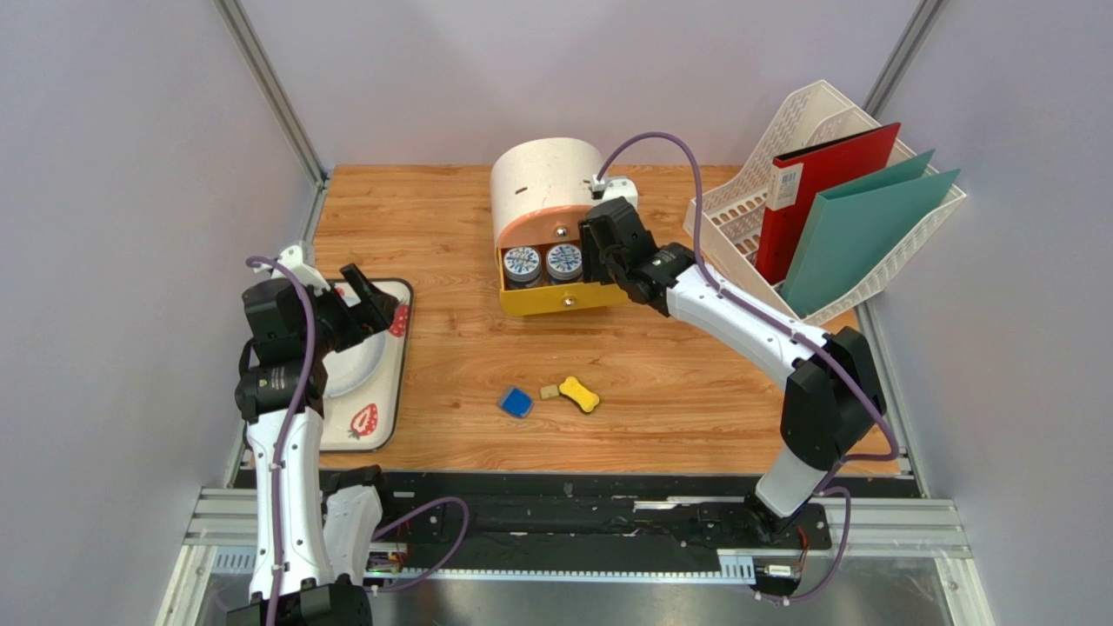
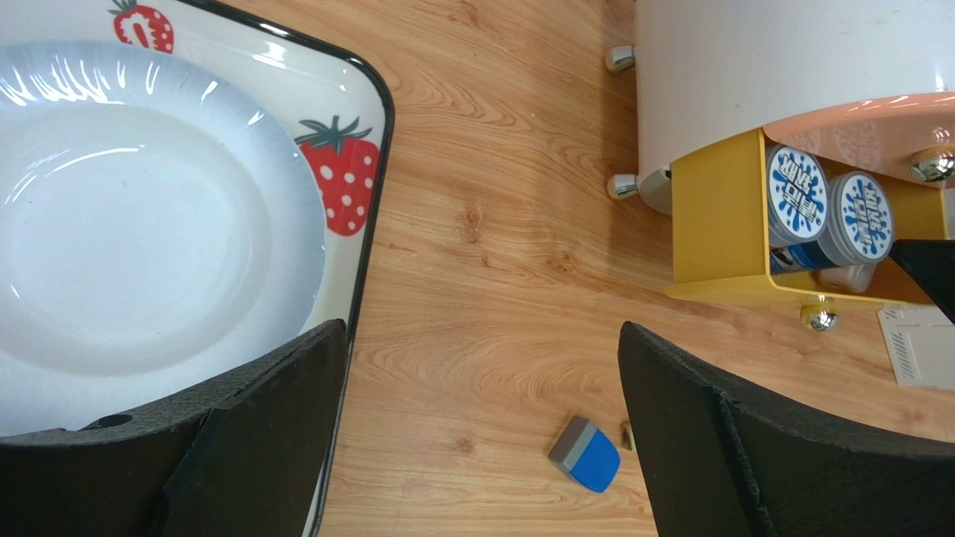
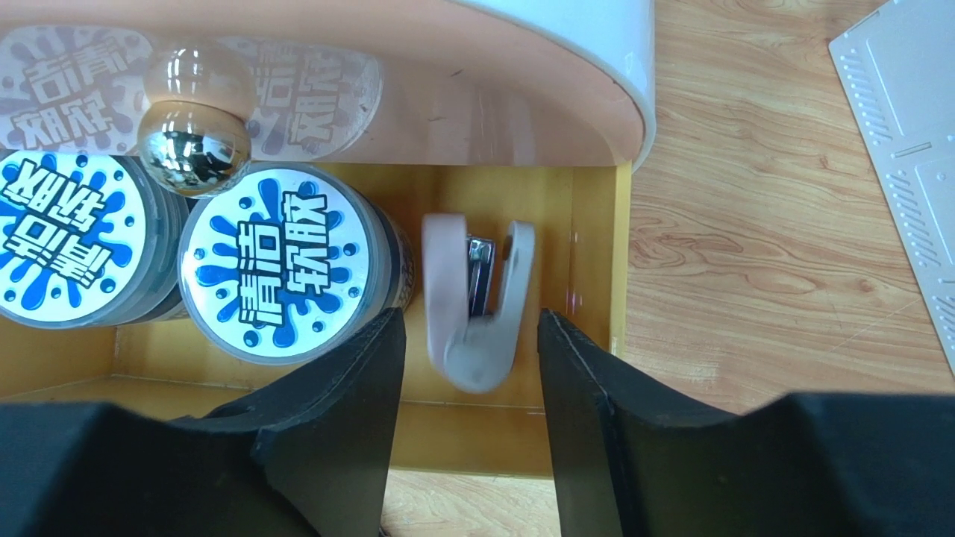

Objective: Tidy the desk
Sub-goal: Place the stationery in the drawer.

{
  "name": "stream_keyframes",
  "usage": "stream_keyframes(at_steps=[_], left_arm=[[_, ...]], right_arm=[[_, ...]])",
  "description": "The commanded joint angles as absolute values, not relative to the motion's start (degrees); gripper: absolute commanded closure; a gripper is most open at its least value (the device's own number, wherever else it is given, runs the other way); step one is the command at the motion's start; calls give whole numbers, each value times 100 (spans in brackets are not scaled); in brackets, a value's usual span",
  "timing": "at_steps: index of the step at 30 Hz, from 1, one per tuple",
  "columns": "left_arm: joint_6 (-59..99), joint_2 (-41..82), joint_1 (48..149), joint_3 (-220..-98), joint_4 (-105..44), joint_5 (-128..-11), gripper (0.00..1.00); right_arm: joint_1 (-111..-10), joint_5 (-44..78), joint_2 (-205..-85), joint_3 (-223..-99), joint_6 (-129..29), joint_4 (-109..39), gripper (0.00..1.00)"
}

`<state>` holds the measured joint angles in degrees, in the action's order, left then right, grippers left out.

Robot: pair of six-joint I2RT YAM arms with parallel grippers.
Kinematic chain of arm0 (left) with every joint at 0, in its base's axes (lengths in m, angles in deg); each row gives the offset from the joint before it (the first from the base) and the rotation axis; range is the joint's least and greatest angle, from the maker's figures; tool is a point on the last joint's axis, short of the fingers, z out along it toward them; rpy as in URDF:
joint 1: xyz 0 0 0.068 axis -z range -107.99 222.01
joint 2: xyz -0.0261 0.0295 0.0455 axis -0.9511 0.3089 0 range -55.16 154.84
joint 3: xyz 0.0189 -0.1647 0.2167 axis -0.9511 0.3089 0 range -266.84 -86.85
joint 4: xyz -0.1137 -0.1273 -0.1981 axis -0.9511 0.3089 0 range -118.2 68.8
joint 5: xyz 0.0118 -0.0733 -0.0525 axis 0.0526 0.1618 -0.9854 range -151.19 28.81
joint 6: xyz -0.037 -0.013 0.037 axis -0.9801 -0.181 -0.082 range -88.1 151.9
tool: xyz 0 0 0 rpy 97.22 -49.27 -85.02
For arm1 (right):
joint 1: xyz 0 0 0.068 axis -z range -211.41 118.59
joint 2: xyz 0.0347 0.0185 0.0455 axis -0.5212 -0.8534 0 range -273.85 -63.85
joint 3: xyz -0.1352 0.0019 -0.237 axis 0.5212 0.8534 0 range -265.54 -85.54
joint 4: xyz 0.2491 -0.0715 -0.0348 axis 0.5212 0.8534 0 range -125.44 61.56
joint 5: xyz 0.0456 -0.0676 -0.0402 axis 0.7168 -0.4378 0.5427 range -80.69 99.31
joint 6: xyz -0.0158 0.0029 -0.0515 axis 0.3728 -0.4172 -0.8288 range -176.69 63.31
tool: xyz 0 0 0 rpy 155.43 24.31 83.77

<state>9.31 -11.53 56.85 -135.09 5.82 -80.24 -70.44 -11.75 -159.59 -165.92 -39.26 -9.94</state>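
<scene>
top, left wrist and right wrist views, left to right. my left fingers (image 2: 269,436) are spread wide and hold nothing; they hover over the right edge of a white strawberry-print tray with a black rim (image 2: 361,257), which carries a round white plate (image 2: 135,224). the tray lies at the left edge of the orange-brown wood-grain table (image 1: 679,378), the largest surface, framed by metal rails. near the table's front centre lie a small blue eraser (image 1: 517,402) and a short yellow piece (image 1: 580,393), close together. behind them stands a white round-topped storage box (image 1: 549,183) with its yellow drawer (image 3: 589,246) pulled out; inside are two round tins with blue-and-white lids (image 3: 280,274) and, to their right, a pale pink stapler (image 3: 476,313). my right fingers (image 3: 325,448) are parted, straddling the stapler's near end without clamping it. at far right, a white lattice file rack (image 1: 784,144) holds a red folder (image 1: 823,196) and a green folder (image 1: 862,228).
</scene>
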Motion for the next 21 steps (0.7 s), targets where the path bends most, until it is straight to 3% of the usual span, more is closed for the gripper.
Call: stream_keyframes(at_steps=[1, 11, 21], left_arm=[[1011, -1131, 5628, -13518, 450, -8097, 1], [1019, -1122, 5627, -13510, 406, -8149, 1], [993, -1113, 5628, -13501, 362, -8229, 1]], right_arm=[[-6991, -1336, -16035, -16947, -3788, -1065, 47], [-6964, -1091, -15668, -17071, -3963, -1126, 41], [-7149, -388, -14147, -15596, -2963, -1583, 42]])
